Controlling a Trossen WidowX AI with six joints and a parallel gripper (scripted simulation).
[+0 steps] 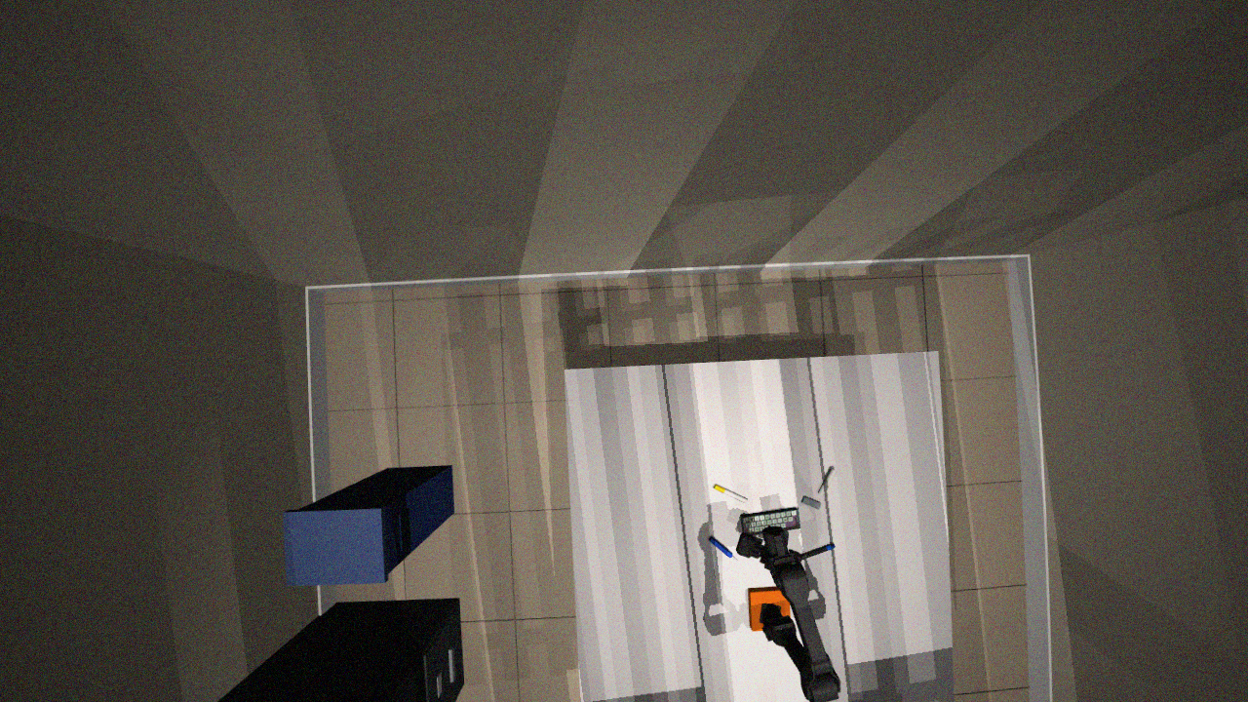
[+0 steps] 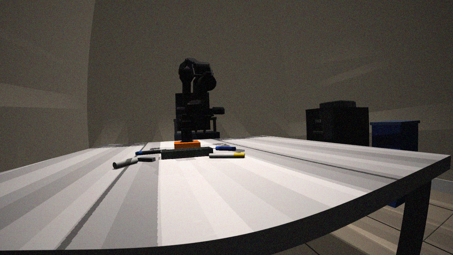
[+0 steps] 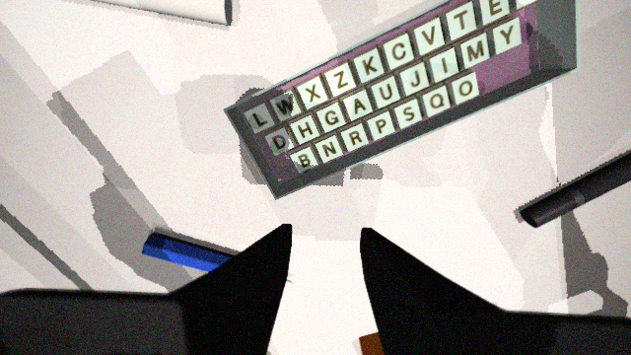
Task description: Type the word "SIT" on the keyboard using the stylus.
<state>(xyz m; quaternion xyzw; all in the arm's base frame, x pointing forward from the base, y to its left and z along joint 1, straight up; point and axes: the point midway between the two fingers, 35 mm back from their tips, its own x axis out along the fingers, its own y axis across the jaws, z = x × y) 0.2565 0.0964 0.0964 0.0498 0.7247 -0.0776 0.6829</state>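
Note:
The dark keyboard (image 1: 768, 521) (image 2: 187, 152) (image 3: 362, 106) lies on the desk, with the letters S, I and T readable in the wrist view. My gripper (image 3: 325, 235) is partly open, with nothing between its fingertips, above the desk on the near side of the keyboard. A blue pen (image 1: 721, 547) (image 2: 225, 148) (image 3: 184, 252) lies at left in the wrist view, partly behind the left finger. A black pen with a blue end (image 1: 817, 551) (image 2: 148, 152) (image 3: 582, 196) lies to the right. I cannot tell which pen-like object is the stylus.
A white marker with a yellow end (image 1: 719, 487) (image 2: 221, 155), a grey cylinder (image 1: 826, 479) (image 2: 125, 163) and a small grey block (image 1: 810, 501) (image 2: 146, 159) lie around the keyboard. An orange block (image 1: 757, 612) (image 2: 187, 145) is at the arm's base. A blue bin (image 1: 335, 545) stands off the desk.

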